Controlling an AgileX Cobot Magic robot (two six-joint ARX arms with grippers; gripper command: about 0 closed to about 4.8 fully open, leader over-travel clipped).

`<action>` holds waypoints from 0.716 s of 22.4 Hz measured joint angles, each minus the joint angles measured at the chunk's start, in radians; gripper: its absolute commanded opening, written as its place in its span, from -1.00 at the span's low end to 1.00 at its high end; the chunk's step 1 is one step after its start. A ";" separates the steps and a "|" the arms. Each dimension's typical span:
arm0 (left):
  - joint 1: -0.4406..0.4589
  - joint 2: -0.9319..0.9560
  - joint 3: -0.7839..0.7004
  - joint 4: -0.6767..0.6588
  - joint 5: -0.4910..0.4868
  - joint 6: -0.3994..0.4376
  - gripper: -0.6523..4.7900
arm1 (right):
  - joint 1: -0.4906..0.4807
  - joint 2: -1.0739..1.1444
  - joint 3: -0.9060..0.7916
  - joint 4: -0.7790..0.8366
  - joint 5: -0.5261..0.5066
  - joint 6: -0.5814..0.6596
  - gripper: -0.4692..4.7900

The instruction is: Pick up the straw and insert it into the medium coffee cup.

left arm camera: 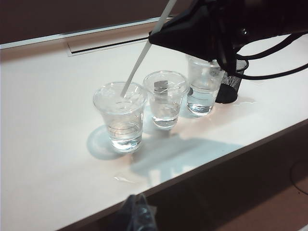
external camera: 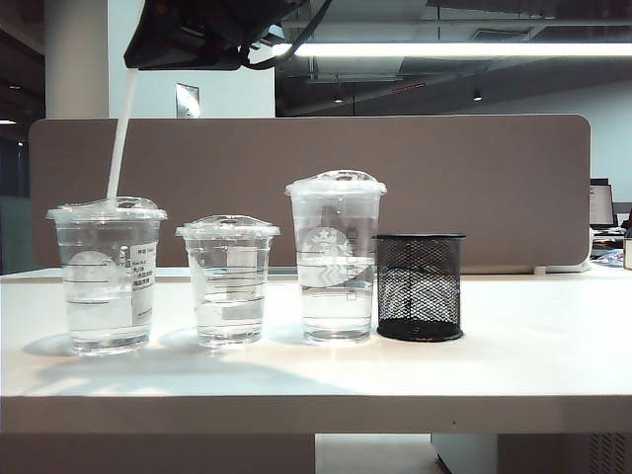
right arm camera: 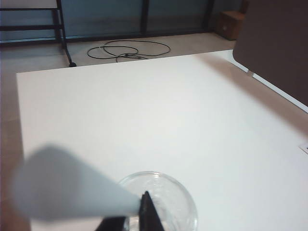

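On white table (external camera: 533,365), row near front edge: medium coffee cup (external camera: 107,276) at far left, two more clear cups, black mesh holder (external camera: 420,286). Above medium cup, right gripper (left arm camera: 161,36) clamped on straw (external camera: 120,138), tip at domed lid. Left gripper (left arm camera: 137,214) blurred; jaws shut.

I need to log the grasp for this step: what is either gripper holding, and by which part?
The right gripper, above the medium coffee cup, is shut on the straw near its middle. The left gripper holds nothing.
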 measured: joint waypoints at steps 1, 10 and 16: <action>0.000 0.000 0.000 0.000 0.000 0.000 -0.77 | 0.000 0.000 0.000 0.000 0.003 0.000 -0.67; 0.000 0.000 0.000 0.000 0.000 0.023 -0.77 | 0.000 -0.077 0.001 0.002 0.006 0.000 -0.67; 0.000 0.000 0.000 0.000 0.000 0.023 -0.77 | 0.002 -0.072 0.000 -0.085 0.007 0.000 -0.67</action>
